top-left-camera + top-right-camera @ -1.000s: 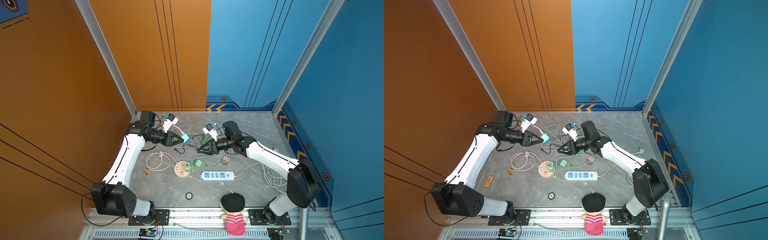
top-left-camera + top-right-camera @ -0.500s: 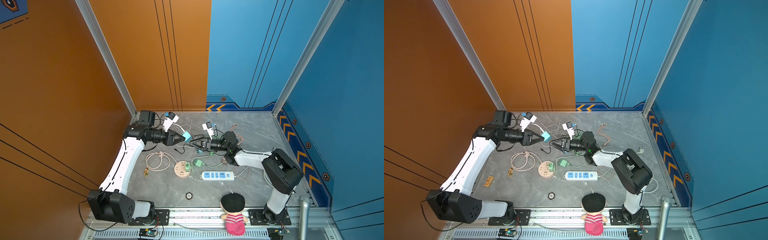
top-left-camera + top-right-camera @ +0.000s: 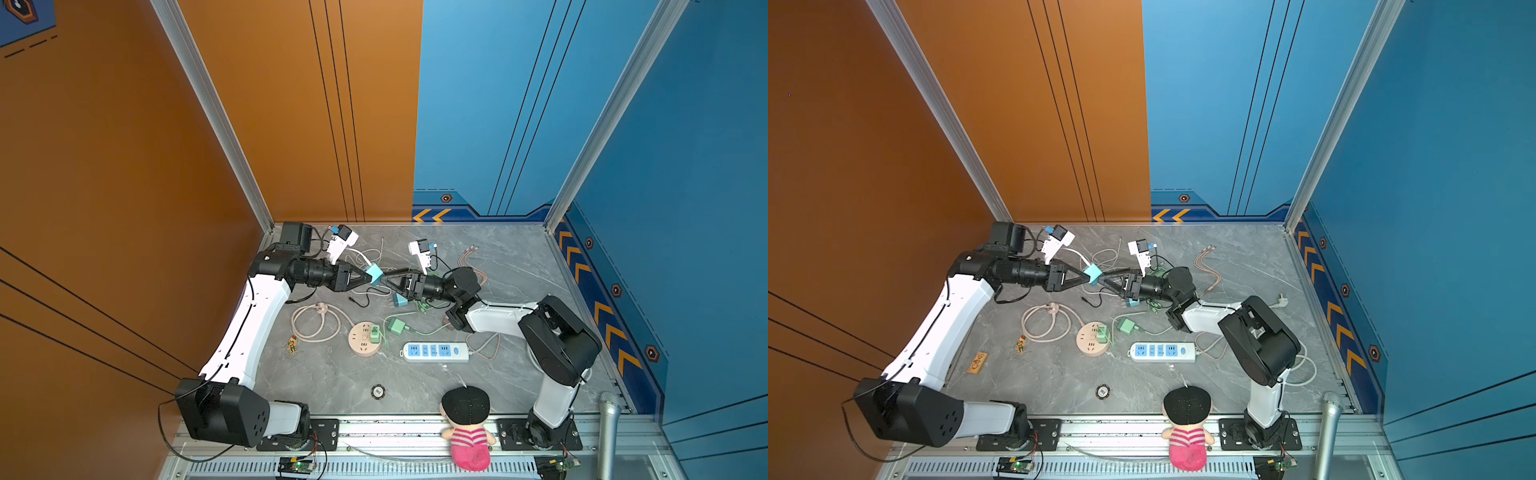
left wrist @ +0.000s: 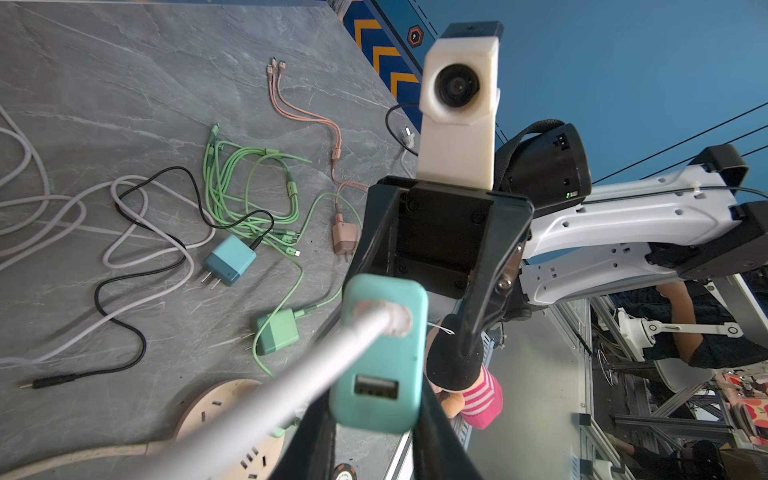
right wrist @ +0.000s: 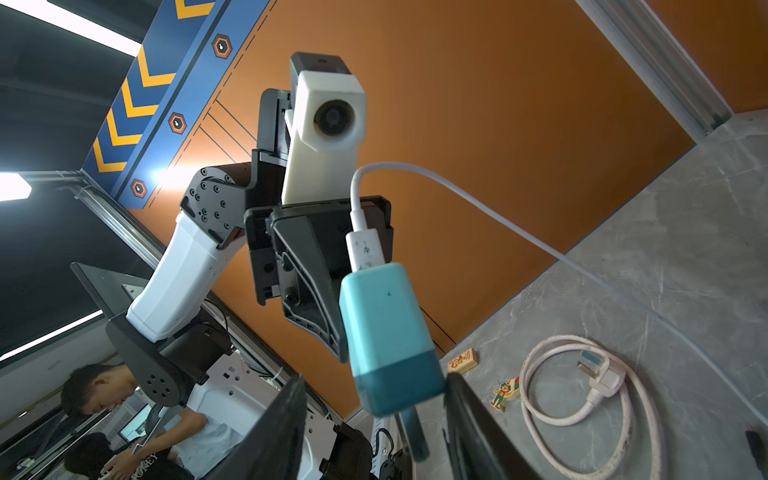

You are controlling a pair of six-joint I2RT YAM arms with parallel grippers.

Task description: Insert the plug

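The teal charger (image 3: 375,274), white USB cable (image 5: 363,245) already in one port, hangs off the table (image 3: 523,257) just left of centre in both top views, pinched at its port end by the left gripper (image 3: 369,277). Its long axis runs straight toward the right gripper (image 3: 384,280), whose parted fingers (image 5: 282,432) straddle the darker end, not clearly touching. A second ago that gripper sat lower right, well apart.

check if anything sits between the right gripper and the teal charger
Nothing visible does. The teal charger, held in the left gripper, hangs in open air right before the right gripper, whose jaws stand open; its white cable leads away.
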